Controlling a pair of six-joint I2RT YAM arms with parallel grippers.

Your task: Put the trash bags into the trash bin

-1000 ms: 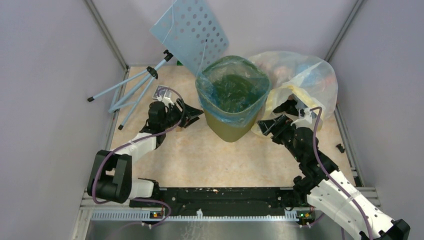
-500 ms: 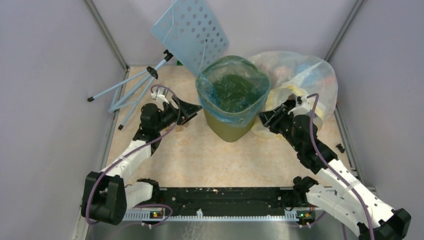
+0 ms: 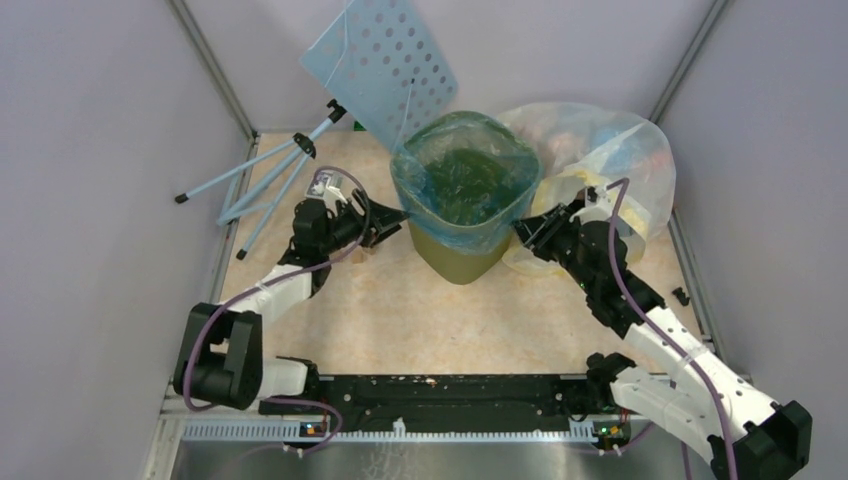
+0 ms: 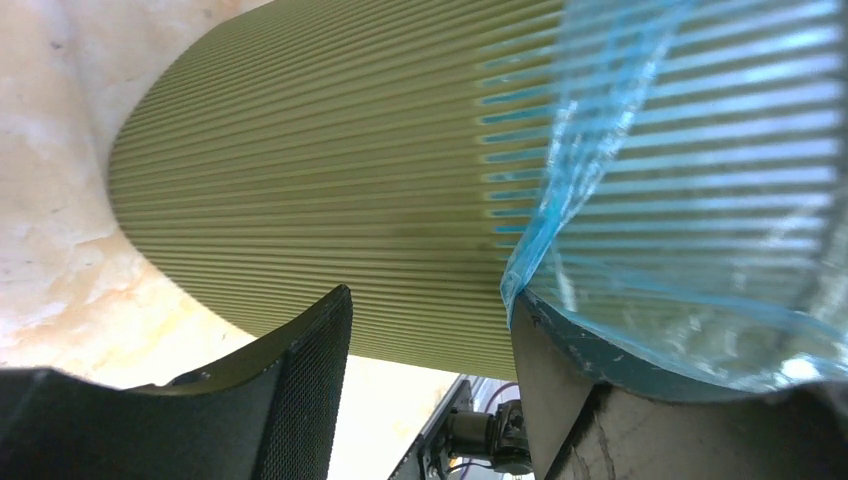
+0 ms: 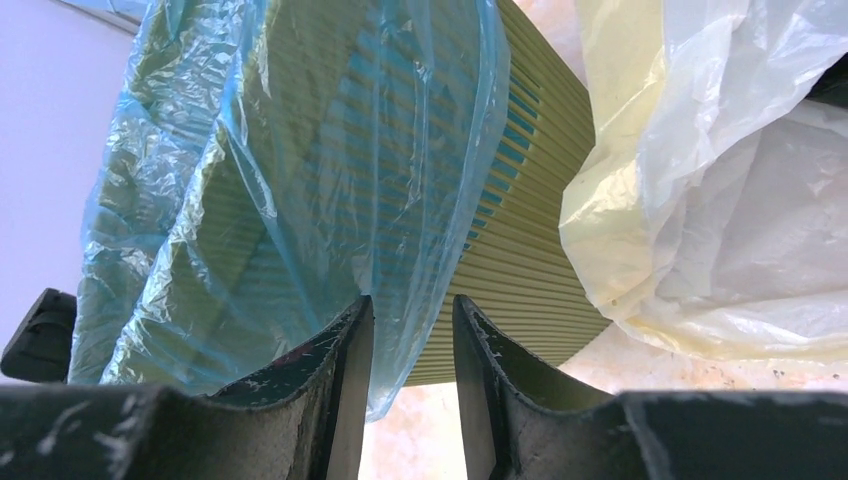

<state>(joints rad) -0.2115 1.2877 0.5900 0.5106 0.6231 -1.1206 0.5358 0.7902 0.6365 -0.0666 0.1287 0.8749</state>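
Observation:
The olive-green trash bin (image 3: pixel 462 255) stands mid-table. The light-blue trash bag (image 3: pixel 412 195) lines it, its hem folded down over the rim. My left gripper (image 3: pixel 392 222) is open at the bin's left wall. In the left wrist view the ribbed trash bin (image 4: pixel 330 170) fills the frame, and the trash bag's hem (image 4: pixel 700 200) drapes over the right finger of the left gripper (image 4: pixel 430 300). My right gripper (image 3: pixel 524 232) is at the bin's right side. In the right wrist view the right gripper (image 5: pixel 412 305) has a narrow gap, and the loose trash bag edge (image 5: pixel 300 150) hangs into it along the left finger, unpinched.
A large clear yellowish bag (image 3: pixel 600 160) stuffed with coloured items leans against the bin's right side, just behind my right gripper, and shows as the yellowish bag (image 5: pixel 720 200) in the right wrist view. A perforated light-blue panel (image 3: pixel 380 65) and its tripod legs (image 3: pixel 270 175) lie at the back left.
My right gripper has moved up and left to the bin's right side, and its jaws have narrowed around the hanging bag edge. My left gripper shifted slightly beside the bin's left wall.

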